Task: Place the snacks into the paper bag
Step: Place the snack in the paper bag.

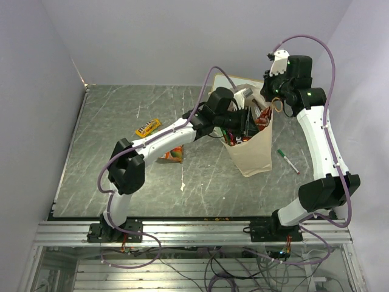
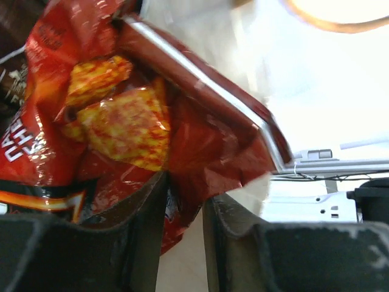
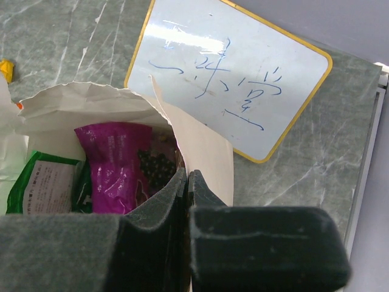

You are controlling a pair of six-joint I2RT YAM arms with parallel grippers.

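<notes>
Top view: the paper bag [image 1: 252, 155], a cream-tan carrier of matte creased paper, stands upright right of centre on the grey, white-veined stone-look table [image 1: 121, 176], with both arms meeting over its open mouth. Left wrist view: the left gripper [image 2: 182, 231] is partly open at the lower edge of a red packet [image 2: 200, 140]. Only a narrow gap remains between its dark, scuffed fingers [image 2: 143, 243], and the foil shows in that gap. The packet is glossy and heavily crinkled, printed with orange-yellow square crisps, and has a flat silvery sealed seam running diagonally toward the lower right of the frame. Right wrist view: the right gripper [image 3: 187, 201] has its felt-like grey fingers almost together on a thin upright flap of the bag's rim. Inside the bag, at lower left of this frame, lie a shiny purple packet [image 3: 115, 164] and, at its left, a green-and-white packet [image 3: 42, 185]. Above the bag in this frame a rounded-corner whiteboard [image 3: 243, 79] with a yellow frame and blue handwriting lies flat on the table. Top view, left of centre: a slim yellow-orange packet [image 1: 148, 127] and an orange packet [image 1: 172, 156] lie on the table outside the bag, the latter partly under the left arm. A thin pen [image 1: 287, 160] with a green cap lies just right of the bag.
</notes>
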